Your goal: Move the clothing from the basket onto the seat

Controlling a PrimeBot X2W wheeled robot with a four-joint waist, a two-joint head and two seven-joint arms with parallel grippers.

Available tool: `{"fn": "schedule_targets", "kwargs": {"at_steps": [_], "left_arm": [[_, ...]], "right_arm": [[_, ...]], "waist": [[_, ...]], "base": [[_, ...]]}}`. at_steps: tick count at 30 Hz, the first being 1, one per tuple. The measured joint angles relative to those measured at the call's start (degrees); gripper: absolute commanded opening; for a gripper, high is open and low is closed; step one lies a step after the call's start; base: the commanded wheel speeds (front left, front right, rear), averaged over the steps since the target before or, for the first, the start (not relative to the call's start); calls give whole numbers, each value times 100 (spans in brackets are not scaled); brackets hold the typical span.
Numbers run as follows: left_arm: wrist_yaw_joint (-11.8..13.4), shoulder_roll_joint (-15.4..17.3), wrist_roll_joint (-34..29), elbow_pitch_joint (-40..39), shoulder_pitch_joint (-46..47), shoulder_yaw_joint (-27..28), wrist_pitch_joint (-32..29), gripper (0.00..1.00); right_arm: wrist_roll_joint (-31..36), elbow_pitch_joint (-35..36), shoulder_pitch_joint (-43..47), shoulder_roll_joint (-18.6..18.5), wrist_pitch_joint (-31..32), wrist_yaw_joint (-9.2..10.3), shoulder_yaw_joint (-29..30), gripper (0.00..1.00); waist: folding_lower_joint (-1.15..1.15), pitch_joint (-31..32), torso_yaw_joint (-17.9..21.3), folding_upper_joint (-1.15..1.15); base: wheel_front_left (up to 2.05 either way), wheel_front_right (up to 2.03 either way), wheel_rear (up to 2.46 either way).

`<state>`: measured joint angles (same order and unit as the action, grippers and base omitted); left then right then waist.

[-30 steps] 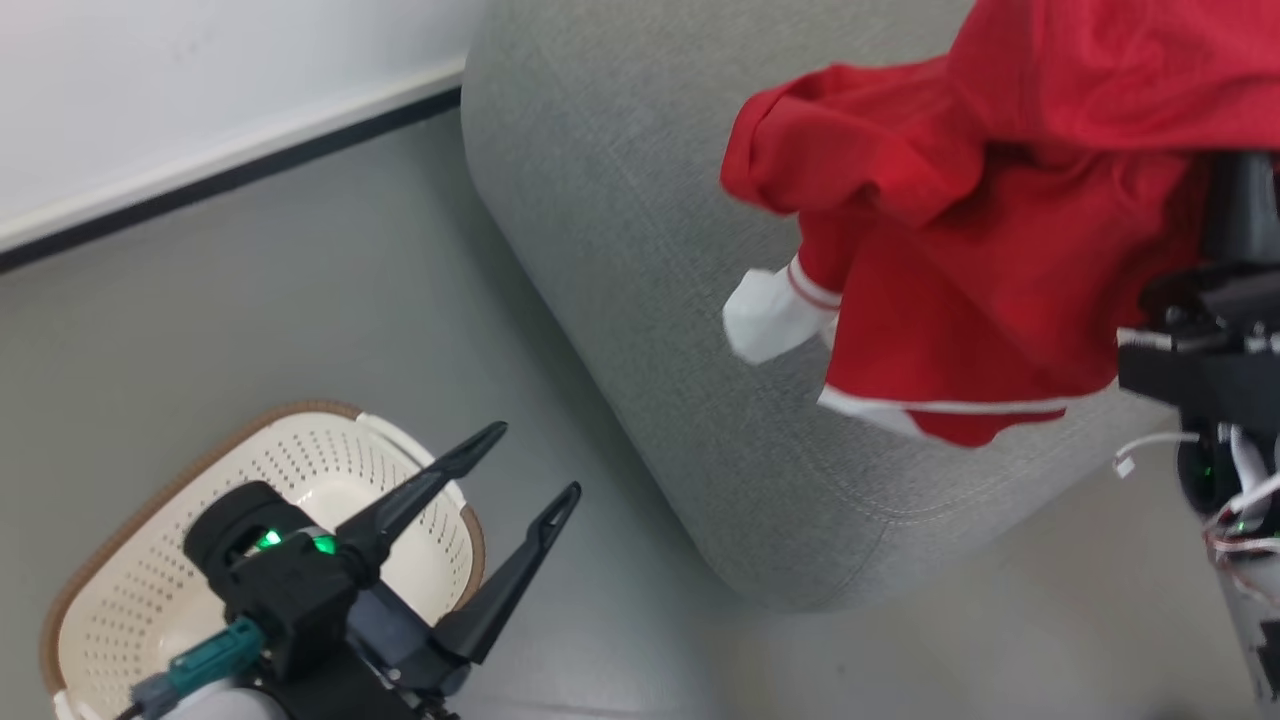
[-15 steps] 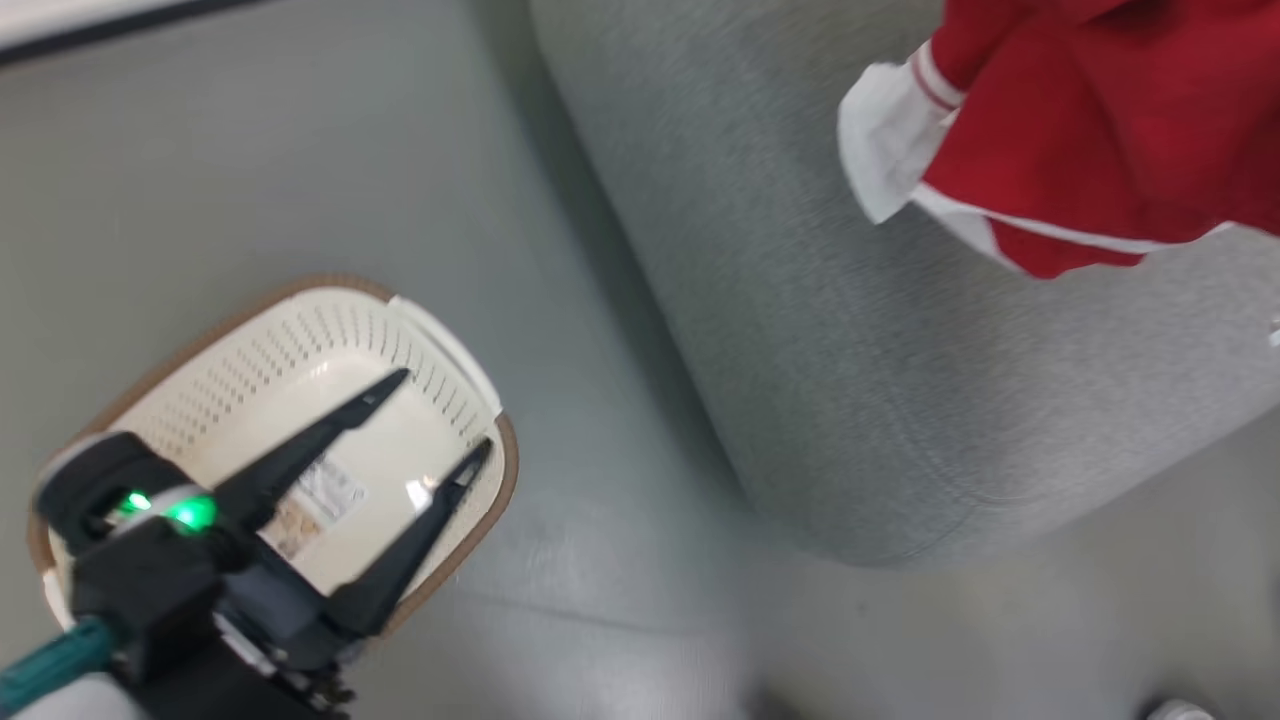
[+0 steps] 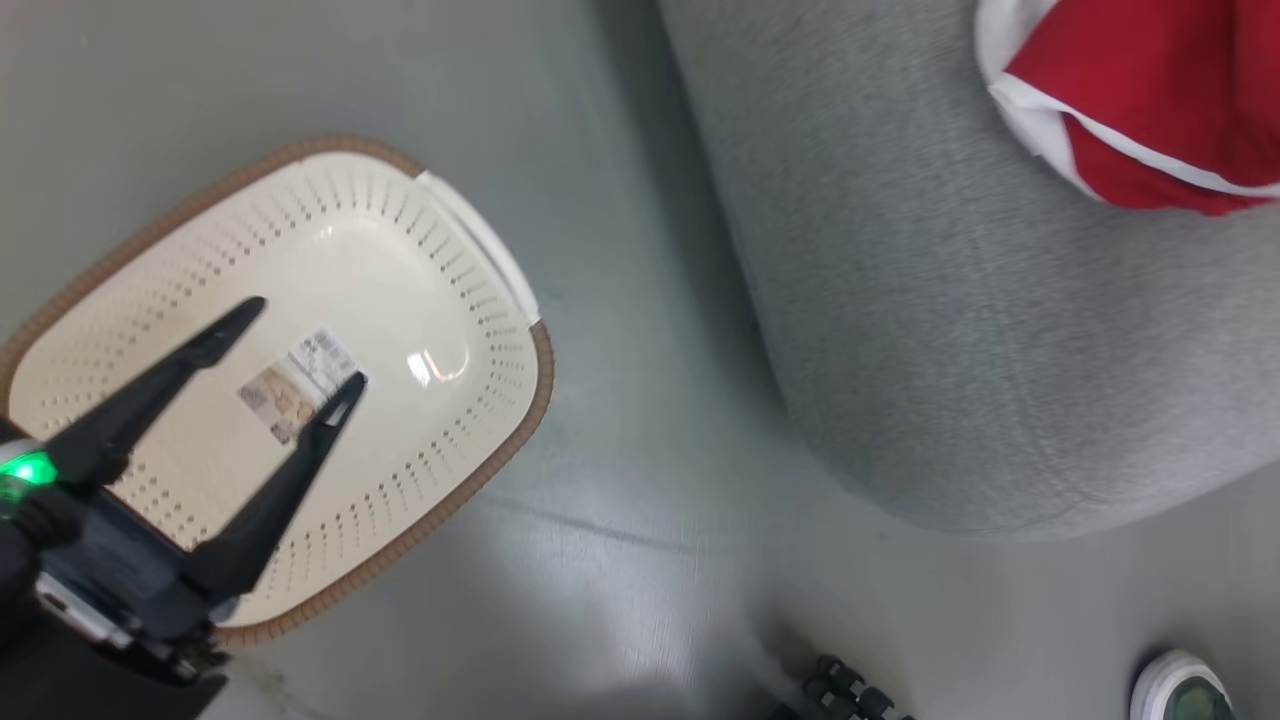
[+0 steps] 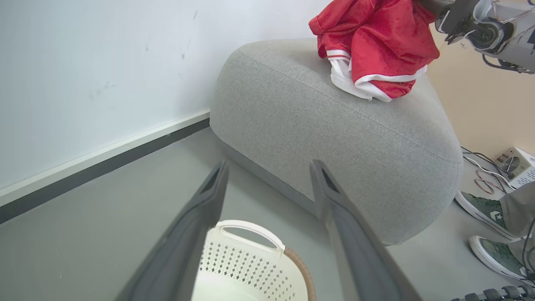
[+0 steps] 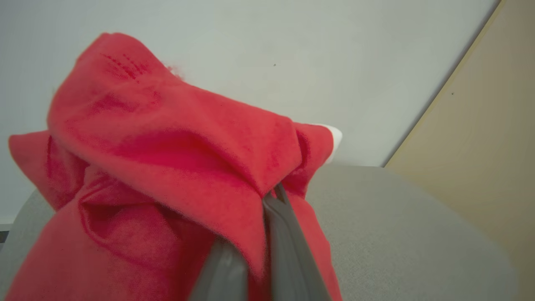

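Observation:
The red clothing [image 4: 376, 42] with white trim hangs bunched from my right gripper [image 5: 273, 196], which is shut on a fold of it. Its lower hem touches the top of the grey seat [image 4: 334, 125]. In the head view the clothing [image 3: 1150, 110] shows at the upper right corner, over the seat [image 3: 950, 300]. The cream basket [image 3: 500, 440] stands on the floor to the seat's left, holding nothing but its barcode sticker. My left gripper [image 3: 305, 345] hovers open above the basket's inside, with nothing between its fingers.
A person's green-and-white shoes [image 4: 485, 209] stand on the floor by the seat's near right end, one shoe [image 3: 1180, 690] at the head view's bottom right. A white box with cables [image 4: 516, 165] lies beyond them. A wall with a dark baseboard [image 4: 104, 154] runs behind the basket.
The head camera has swung, so the basket now shows larger and the clothing has slid to the upper right corner. The left gripper stays open and now lies over the basket's base.

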<state>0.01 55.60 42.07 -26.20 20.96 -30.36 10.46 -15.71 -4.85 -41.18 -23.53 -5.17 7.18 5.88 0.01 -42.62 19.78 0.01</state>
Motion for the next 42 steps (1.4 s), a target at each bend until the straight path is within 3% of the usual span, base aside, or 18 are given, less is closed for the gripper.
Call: {"fn": "schedule_targets", "kwargs": {"at_steps": [6, 12, 14, 15, 16, 17, 27, 29, 35, 42], "left_arm": [[-10, 175, 73, 151, -63, 188, 126, 100], [-54, 187, 112, 250, -166, 245, 207, 100], [-57, 183, 116, 290, -172, 263, 227, 100], [-57, 181, 116, 315, -181, 270, 233, 100], [-57, 174, 116, 335, -194, 272, 235, 100], [-58, 155, 118, 359, -221, 277, 263, 100], [-110, -254, 126, 688, -264, 207, 335, 100], [-110, -331, 160, 765, -264, 205, 336, 100], [-101, -548, 323, 1051, -269, 243, 352, 100], [-43, -839, 459, 1373, -385, 328, 383, 100]], "right_arm": [[497, -745, 173, 608, 304, 11, 169, 0], [940, -1278, 170, 788, 575, 12, 172, 0], [995, -1389, 101, 836, 675, 12, 182, 18], [1068, -1427, 60, 858, 714, 12, 181, 37], [1151, -1457, 32, 872, 740, 12, 181, 62], [1205, -1494, 7, 883, 772, 12, 189, 100], [1220, -1852, -10, 1005, 1284, 10, 189, 100], [1156, -1856, 114, 1000, 1426, -76, 134, 100], [991, -1876, 422, 726, 1769, -647, 43, 100], [858, -1467, 667, 401, 1980, -1135, 9, 100]], "waist": [[0, -330, -142, 0], [-1, -370, -245, 0], [-1, -331, -243, 0], [-2, -305, -240, 0], [-2, -277, -235, 0], [-1, -245, -230, 0], [-2, 269, -147, -1], [-2, 408, -130, -1], [-2, 852, -76, -1], [-2, 1399, -29, -2]], "base": [[0, 0, 0], [0, 0, 0], [0, 0, 0], [0, 0, 0], [0, 0, 0], [0, 0, 0], [0, 0, 0], [0, 0, 0], [0, 0, 0], [0, 0, 0]]}}
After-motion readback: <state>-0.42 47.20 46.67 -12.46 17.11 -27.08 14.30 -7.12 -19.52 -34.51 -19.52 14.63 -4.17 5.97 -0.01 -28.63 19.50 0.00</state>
